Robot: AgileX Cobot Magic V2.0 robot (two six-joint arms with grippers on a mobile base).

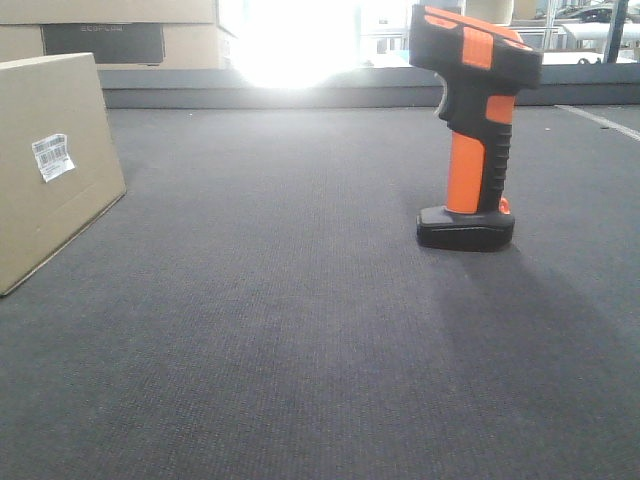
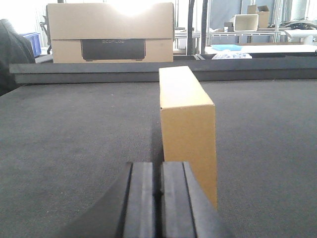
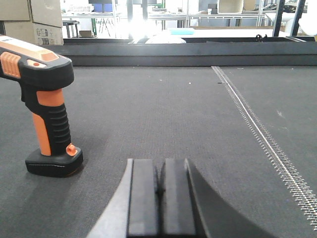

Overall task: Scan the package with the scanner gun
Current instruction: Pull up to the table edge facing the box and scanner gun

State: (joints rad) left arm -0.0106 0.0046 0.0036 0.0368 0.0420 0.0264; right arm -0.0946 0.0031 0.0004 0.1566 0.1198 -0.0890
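- the scanner gun (image 1: 470,150) stands upright on its flat black base on the dark grey mat (image 1: 300,340), with its orange handle vertical and nothing touching it.
- in the front view its head points to the left, toward the side where the package lies.
- the package (image 1: 50,190) sits on the mat well apart from the scanner gun, to its left in the front view, and is partly cut off by the picture's edge.
- a small white barcode label (image 1: 52,157) shows on the package face that is turned toward the scanner gun's side.
- the right gripper (image 3: 159,168) is low over the mat, near the scanner gun and to the right of its base in the right wrist view. it is clenched, pads pressed together, with nothing between them.
- the left gripper (image 2: 159,168) is on the package's side, away from the scanner gun. it is also clenched on nothing, and its tips are just short of the package's narrow end, not touching it.
- behind the scanner gun a raised dark ledge (image 1: 300,90) runs along the mat's far edge.
- beyond that ledge stands a cardboard box with a dark printed panel (image 2: 111,34).
- a thin metal strip (image 3: 262,134) crosses the mat to the right of the scanner gun in the right wrist view.
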